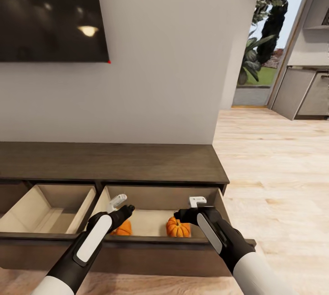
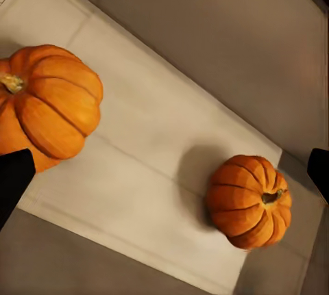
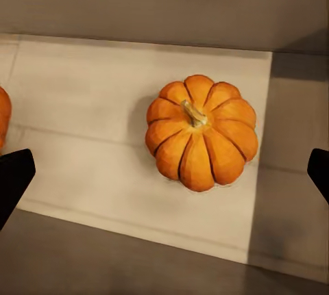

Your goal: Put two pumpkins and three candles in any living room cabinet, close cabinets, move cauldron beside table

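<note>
Left gripper and right gripper both hang spread and empty over the open right drawer of the cabinet. Both pumpkins sit apart on its pale floor: ribbed, glossy orange, stubby stems. Pumpkin step looks done; next, candles, then shut drawers.

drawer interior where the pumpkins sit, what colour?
Pale cream wood drawer floor, under both orange pumpkins. Clearest in the right wrist view.
</note>
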### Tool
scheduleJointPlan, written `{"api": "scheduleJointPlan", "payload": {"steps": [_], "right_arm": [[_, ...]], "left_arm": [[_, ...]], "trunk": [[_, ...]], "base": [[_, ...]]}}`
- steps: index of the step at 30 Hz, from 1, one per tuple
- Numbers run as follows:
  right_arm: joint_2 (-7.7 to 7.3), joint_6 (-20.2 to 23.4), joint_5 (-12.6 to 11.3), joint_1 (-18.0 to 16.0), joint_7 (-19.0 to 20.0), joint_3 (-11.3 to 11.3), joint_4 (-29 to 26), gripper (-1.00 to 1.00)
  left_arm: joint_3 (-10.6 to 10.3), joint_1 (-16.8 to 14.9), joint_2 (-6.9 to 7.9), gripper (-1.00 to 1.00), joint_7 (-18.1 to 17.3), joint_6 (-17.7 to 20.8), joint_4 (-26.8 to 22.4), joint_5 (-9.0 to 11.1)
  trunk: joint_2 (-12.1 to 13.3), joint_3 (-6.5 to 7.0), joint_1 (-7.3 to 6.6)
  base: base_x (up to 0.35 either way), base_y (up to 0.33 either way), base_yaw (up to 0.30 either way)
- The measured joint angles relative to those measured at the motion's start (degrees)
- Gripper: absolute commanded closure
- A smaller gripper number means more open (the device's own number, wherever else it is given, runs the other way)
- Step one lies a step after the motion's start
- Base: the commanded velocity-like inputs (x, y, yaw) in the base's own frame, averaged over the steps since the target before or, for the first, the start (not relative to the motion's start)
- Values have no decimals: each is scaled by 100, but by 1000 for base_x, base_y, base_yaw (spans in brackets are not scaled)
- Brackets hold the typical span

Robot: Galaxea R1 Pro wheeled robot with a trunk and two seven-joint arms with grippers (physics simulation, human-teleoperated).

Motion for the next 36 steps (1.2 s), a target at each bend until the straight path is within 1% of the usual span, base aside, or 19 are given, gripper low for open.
{"api": "scheduleJointPlan", "payload": {"steps": [5,10,14,20,21,24,26,29,36], "right_arm": [[0,0,0,0,4,0,0,-100],[-1,0,0,0,7,0,0,-100],[0,0,0,0,8,0,0,-100],[-3,0,0,0,8,0,0,-100],[-2,0,0,0,8,0,0,-100],[-5,0,0,0,8,0,0,-100],[-5,0,0,0,8,0,0,-100],[-8,-2,0,0,8,0,0,-100],[-9,-8,0,0,8,0,-5,-100]], "left_arm": [[18,0,12,-100,-7,6,-102,6],[197,0,26,-100,-8,40,-113,55],[231,0,26,-100,-9,121,-114,72],[263,0,31,-100,-9,142,-114,82],[306,0,36,-100,-9,144,-114,85],[539,0,37,-100,-11,177,-109,96],[603,0,33,-100,-16,251,-107,100],[641,0,31,-100,-19,319,-105,100],[650,0,27,-100,-20,337,-107,100]], "trunk": [[7,111,-13],[13,222,-26],[19,310,-36],[27,443,-52],[28,466,-54],[32,532,-62],[35,577,-66],[39,643,-73],[48,798,-93]], "base": [[0,0,0],[0,0,0],[0,0,0],[0,0,0],[0,0,0],[-3,0,0],[-146,0,0],[-135,0,0],[-20,0,0]]}}
